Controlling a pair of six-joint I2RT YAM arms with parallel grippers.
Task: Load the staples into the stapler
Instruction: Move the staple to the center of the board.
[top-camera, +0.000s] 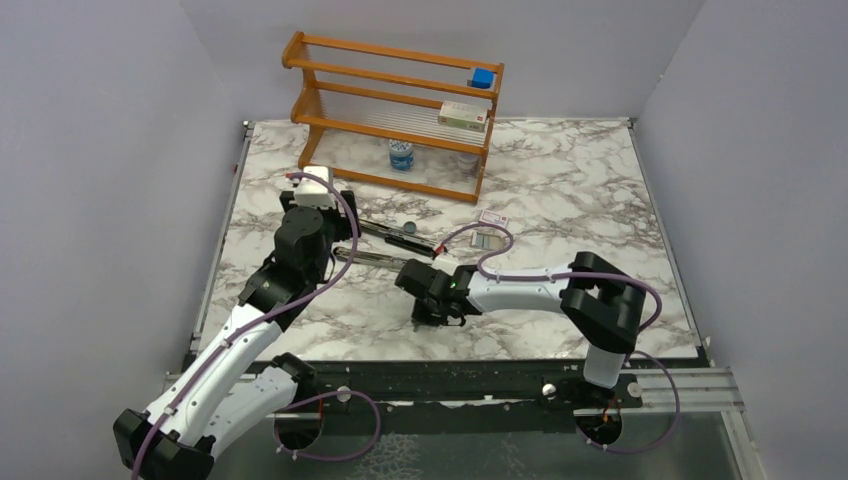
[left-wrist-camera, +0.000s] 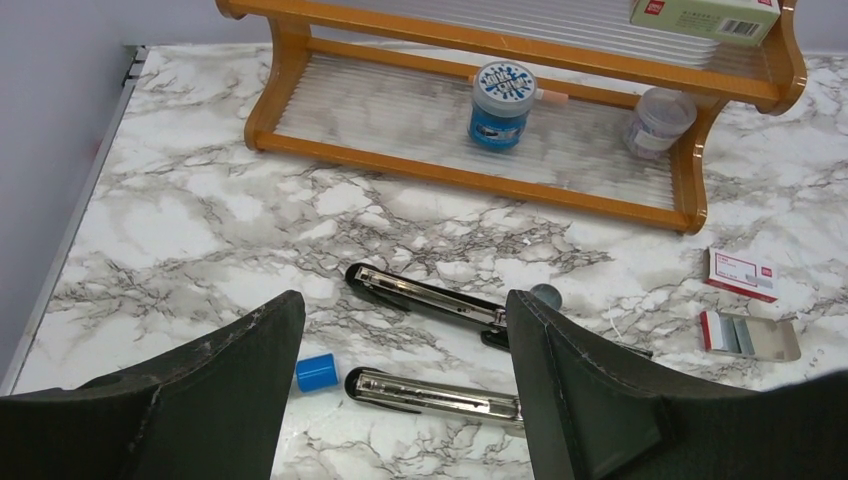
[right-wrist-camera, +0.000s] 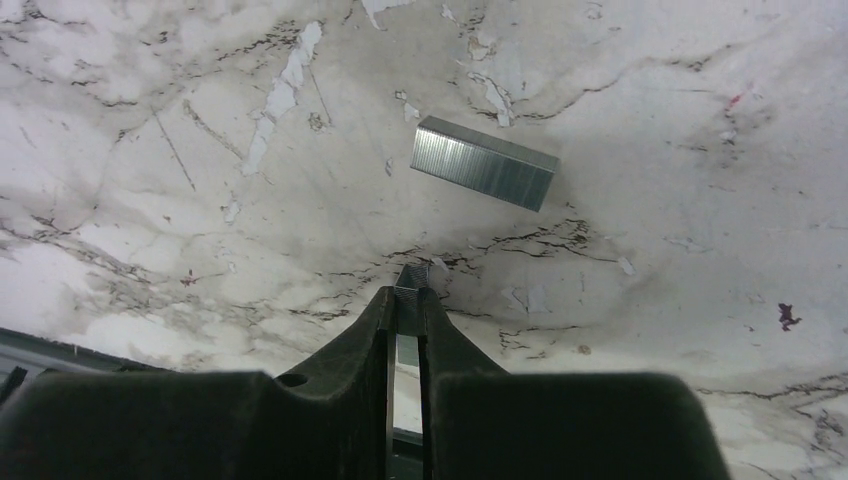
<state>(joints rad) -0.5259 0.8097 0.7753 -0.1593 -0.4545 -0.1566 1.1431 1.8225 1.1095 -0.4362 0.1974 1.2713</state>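
The stapler lies swung open on the marble table, as two black bars with silver channels: one (left-wrist-camera: 430, 297) farther off, one (left-wrist-camera: 440, 395) nearer. My left gripper (left-wrist-camera: 405, 296) hangs open above them and holds nothing; its fingers (left-wrist-camera: 590, 390) frame both bars. In the top view the stapler (top-camera: 395, 232) lies just right of the left wrist. My right gripper (right-wrist-camera: 408, 292) points down at the table, shut on a short strip of staples (right-wrist-camera: 410, 280) pinched at its tips. A second strip of staples (right-wrist-camera: 484, 163) lies loose on the marble just beyond. From above, the right gripper (top-camera: 437, 312) is below and to the right of the stapler.
A wooden rack (left-wrist-camera: 480, 175) at the back holds a blue-lidded jar (left-wrist-camera: 500, 105), a clear jar (left-wrist-camera: 660, 120) and a box (left-wrist-camera: 700, 15). A red-and-white box (left-wrist-camera: 742, 273) and its open tray (left-wrist-camera: 748, 335) lie right of the stapler. A small blue cap (left-wrist-camera: 316, 372) lies at the near bar's left end.
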